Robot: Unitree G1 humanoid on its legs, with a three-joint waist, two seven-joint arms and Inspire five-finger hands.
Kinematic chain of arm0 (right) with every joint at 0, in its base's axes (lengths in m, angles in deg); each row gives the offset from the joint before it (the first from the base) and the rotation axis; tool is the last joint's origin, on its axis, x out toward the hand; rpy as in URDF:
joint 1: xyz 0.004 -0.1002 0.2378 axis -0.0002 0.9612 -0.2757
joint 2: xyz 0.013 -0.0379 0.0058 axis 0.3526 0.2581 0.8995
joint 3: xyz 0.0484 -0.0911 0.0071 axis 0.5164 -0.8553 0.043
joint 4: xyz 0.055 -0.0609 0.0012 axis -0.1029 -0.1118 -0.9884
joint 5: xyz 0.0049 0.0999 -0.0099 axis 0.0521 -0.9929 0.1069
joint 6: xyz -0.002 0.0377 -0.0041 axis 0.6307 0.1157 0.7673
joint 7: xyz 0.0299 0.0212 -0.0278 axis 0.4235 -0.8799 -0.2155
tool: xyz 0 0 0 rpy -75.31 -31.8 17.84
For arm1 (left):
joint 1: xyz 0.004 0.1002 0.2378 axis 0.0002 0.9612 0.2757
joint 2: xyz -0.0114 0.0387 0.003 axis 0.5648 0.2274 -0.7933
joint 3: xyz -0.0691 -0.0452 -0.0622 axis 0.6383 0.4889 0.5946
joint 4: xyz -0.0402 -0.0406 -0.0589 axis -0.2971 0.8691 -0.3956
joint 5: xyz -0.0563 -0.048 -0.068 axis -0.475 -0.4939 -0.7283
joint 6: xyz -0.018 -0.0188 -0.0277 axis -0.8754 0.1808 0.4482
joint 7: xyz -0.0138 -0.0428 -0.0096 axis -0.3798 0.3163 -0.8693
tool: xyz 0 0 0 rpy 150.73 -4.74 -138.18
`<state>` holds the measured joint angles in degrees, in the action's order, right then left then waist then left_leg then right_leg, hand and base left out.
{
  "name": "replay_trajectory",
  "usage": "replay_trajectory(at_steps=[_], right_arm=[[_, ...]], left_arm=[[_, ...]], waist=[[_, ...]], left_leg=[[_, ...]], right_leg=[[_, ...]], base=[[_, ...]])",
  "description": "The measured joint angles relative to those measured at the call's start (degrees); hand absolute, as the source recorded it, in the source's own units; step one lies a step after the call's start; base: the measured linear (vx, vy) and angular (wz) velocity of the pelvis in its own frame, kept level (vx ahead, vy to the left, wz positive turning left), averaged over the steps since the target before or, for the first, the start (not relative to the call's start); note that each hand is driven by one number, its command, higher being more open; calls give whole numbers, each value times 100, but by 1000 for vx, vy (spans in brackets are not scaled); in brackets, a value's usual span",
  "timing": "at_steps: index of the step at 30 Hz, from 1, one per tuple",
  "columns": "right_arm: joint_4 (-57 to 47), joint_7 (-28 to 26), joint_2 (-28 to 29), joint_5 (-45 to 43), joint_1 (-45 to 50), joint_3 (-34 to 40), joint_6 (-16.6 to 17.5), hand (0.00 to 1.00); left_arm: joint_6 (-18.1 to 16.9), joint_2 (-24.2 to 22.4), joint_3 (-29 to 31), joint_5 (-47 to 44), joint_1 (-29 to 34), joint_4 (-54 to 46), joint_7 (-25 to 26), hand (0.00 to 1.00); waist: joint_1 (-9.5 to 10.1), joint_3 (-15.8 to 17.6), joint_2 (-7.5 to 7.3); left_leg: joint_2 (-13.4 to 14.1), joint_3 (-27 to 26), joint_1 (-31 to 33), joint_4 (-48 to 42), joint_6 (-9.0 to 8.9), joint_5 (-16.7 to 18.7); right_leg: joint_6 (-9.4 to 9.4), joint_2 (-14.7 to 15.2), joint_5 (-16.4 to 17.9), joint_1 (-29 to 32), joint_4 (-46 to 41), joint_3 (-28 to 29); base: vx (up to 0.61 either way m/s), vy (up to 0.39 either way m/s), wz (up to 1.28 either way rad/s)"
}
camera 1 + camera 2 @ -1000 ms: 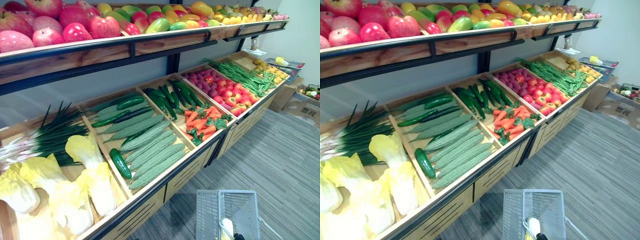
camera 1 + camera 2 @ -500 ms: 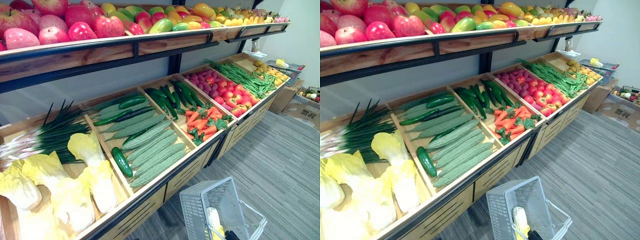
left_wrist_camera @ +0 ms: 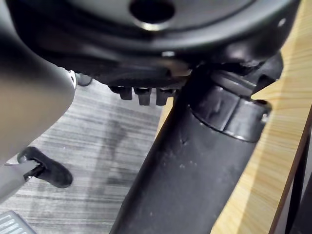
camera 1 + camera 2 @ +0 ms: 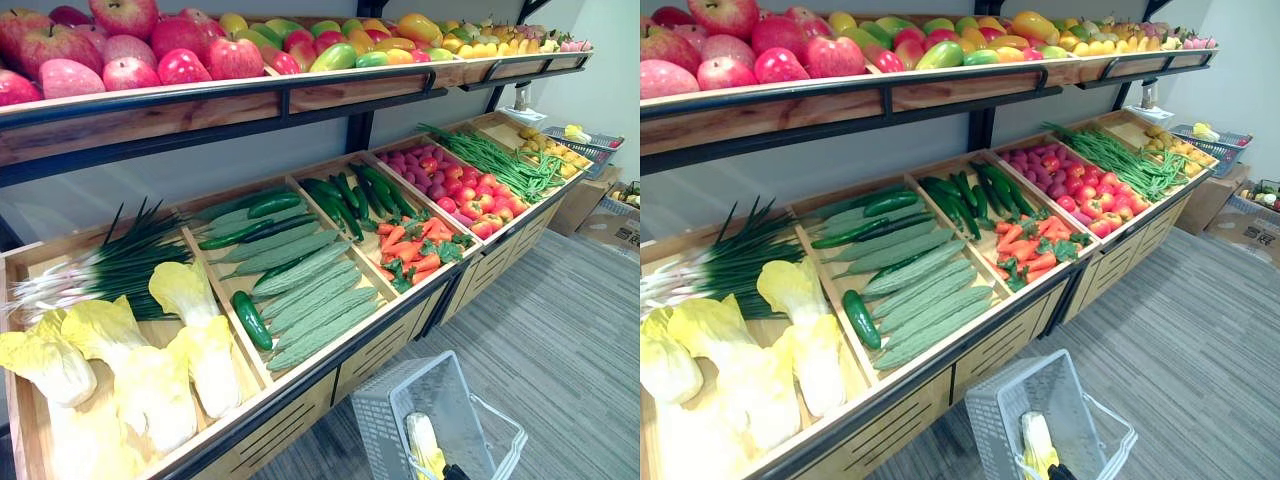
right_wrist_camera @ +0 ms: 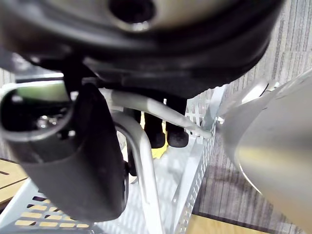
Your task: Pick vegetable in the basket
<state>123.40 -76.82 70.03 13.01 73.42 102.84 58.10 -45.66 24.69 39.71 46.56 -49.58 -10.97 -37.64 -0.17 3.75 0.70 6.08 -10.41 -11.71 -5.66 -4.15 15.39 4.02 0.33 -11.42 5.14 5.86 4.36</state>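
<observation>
The long wooden produce stand is running ahead of and above the right hand, which is hanging low over the floor with its fingers curling round the handle of the grey wire basket. A pale cabbage with yellow leaves is already lying inside it. The left hand is sitting close beside a wooden panel, and whether it is open or closed I cannot tell. No vegetable is being taken yet. The pale cabbages are lying farthest to the left of the basket hand, bulky and leafy, likely needing a wide hold. The ridged gourds are lying up and left of it, long and stiff. The single dark cucumber beside them is looking like the easiest pick: firm, light, perhaps smooth enough to slip, so best taken round its middle. The carrots are lying straight ahead of the basket hand. The bin dividers are probably crowding any reach, and the fruit shelf overhead is limiting how high an arm can come in.
</observation>
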Motion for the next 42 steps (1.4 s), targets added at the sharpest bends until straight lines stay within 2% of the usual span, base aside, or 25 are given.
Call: replay_trajectory(at_steps=[10, 12, 13, 14, 15, 16, 17, 18, 19, 20, 21, 23, 24, 25, 26, 27, 28, 30, 32, 39, 42], right_arm=[[123, -2, 33, -13, 8, 6, 11, 0], [118, -4, 78, -20, 8, -1, 10, 0], [119, -2, 146, -22, 8, -61, -7, 0], [85, 10, 172, -23, 11, -247, -38, 0], [66, 11, 135, -18, 26, -355, -69, 0], [25, 30, 53, -2, 42, -566, -93, 0], [-25, 29, -68, 53, 75, -858, -118, 0], [-23, 25, -83, 66, 75, -918, -122, 0], [-36, 21, -121, 177, 56, -976, -125, 0], [-32, 25, -121, 211, 54, -986, -125, 0], [13, 22, -103, 209, 59, -1044, -172, 0], [42, 10, -88, 168, 65, -1041, -188, 0], [32, -34, -39, 176, 64, -1063, -171, 0], [20, -57, 9, 178, 82, -1106, -169, 0], [-80, -98, 25, 178, 101, -1116, -142, 0], [-83, -101, -43, 207, 178, -1120, -99, 0], [-4, -88, -66, 220, 231, -1139, -99, 0], [-25, -21, -113, 204, 340, -1110, -70, 0], [-16, -12, -142, 166, 358, -1026, -78, 0], [58, -11, -148, 214, 401, -1022, -105, 0], [52, -13, -145, 193, 398, -1024, -104, 0]], left_arm=[[9, 24, -47, 395, 6, -10, 5, 100], [18, 13, 56, 564, -1, -39, 7, 100], [44, 2, 258, 590, 8, -83, 13, 100], [84, -7, 471, 611, 51, -228, 29, 100], [93, -19, 558, 612, 47, -267, 34, 100], [96, -54, 657, 589, 51, -298, 42, 100], [87, -97, 665, 474, 76, -328, 60, 100], [77, -129, 662, 456, 101, -326, 57, 100], [55, -161, 662, 434, 83, -337, 17, 100], [41, -162, 661, 435, 77, -374, 0, 100], [-13, -174, 697, 421, 96, -465, -54, 100], [-61, -246, 881, 402, 133, -493, -69, 100], [-74, -278, 1069, 254, 189, -445, -53, 100], [-76, -275, 1102, 195, 241, -422, -37, 100], [-80, -271, 1104, 112, 266, -412, -13, 100], [-62, -252, 1094, 71, 264, -403, -11, 100], [-42, -225, 1065, 64, 240, -385, -9, 100], [-27, -250, 978, 87, 169, -253, -6, 100], [-50, -256, 805, 91, 116, -240, -13, 100], [-77, -222, 652, 90, -300, -109, -18, 100], [-25, -160, 536, 106, -371, -12, -185, 100]], waist=[[-42, 4, 19], [-55, 35, 37], [-54, 65, -28], [-59, 93, -114], [-61, 99, -124], [-53, 97, -126], [38, 94, -202], [71, 87, -177], [63, 98, -122], [63, 109, -120], [87, 165, -201], [117, 165, -192], [214, 165, -155], [259, 98, -88], [250, 109, -109], [231, 109, -157], [269, 87, -228], [201, 5, -68], [26, -46, -13], [7, -80, 21], [9, -87, 23]], left_leg=[[72, -150, 57, -252, -23, -5], [199, -196, 154, -649, -156, 74], [258, -232, 359, -1271, -198, 101], [347, -251, 744, -2271, -133, 63], [403, -196, 985, -2873, 52, -40], [407, -4, 1300, -3568, 492, -304], [338, 278, 1566, -4356, 570, -784], [294, 384, 1566, -4424, 540, -691], [198, 589, 1591, -4138, 529, -212], [140, 677, 1642, -3913, 527, 0], [-140, 954, 1663, -3092, 452, 317], [-288, 1171, 1615, -2396, 430, 334], [-301, 1203, 1519, -1923, 339, 389], [-205, 1073, 1504, -1773, 386, 368], [-154, 860, 1432, -1653, 359, 311], [-199, 659, 1306, -1496, 356, 254], [-272, 501, 1183, -1402, 379, 250], [-244, 488, 1156, -1180, 325, 187], [-256, 439, 1002, -827, 339, 30], [-183, 337, 760, -681, 330, -2], [-137, 148, 750, -654, 332, -3]], right_leg=[[-28, -47, 22, 10, -66, 98], [-128, -150, 201, 131, -384, 123], [-178, -213, 395, 253, -752, 194], [-241, -265, 604, 406, -1167, 267], [-289, -311, 707, 475, -1404, 326], [-339, -377, 821, 514, -1655, 464], [-403, -478, 987, 524, -1959, 841], [-403, -551, 1025, 537, -2042, 988], [-414, -664, 1039, 562, -2085, 1150], [-416, -692, 1038, 579, -2082, 1183], [-412, -749, 1039, 597, -2055, 1354], [-408, -871, 1041, 624, -2040, 1506], [-407, -1043, 1034, 666, -1948, 1758], [-399, -1120, 1035, 699, -2105, 1733], [-482, -1141, 1193, 882, -2796, 1615], [-470, -1008, 1543, 772, -3155, 1514], [-436, -830, 1805, 531, -2759, 1494], [-404, -813, 1726, 495, -2467, 1480], [-377, -780, 1633, 468, -2257, 1493], [-333, -868, 1381, 162, -1731, 1517], [-326, -880, 1078, 89, -1350, 1493]], base=[[3, -3, -6], [-2, -46, -16], [-64, -86, -33], [-87, -97, -39], [-79, -94, -52], [3, -76, -97], [25, -57, -114], [30, -50, -126], [-6, -13, -77], [-47, 4, -79], [-72, 27, -55], [-96, 66, -84], [-63, 103, -118], [-16, 105, -126], [92, 90, -77], [150, 86, -83], [147, 77, -59], [117, 53, -24], [177, 40, -9], [162, 38, -24], [30, 54, -39]])
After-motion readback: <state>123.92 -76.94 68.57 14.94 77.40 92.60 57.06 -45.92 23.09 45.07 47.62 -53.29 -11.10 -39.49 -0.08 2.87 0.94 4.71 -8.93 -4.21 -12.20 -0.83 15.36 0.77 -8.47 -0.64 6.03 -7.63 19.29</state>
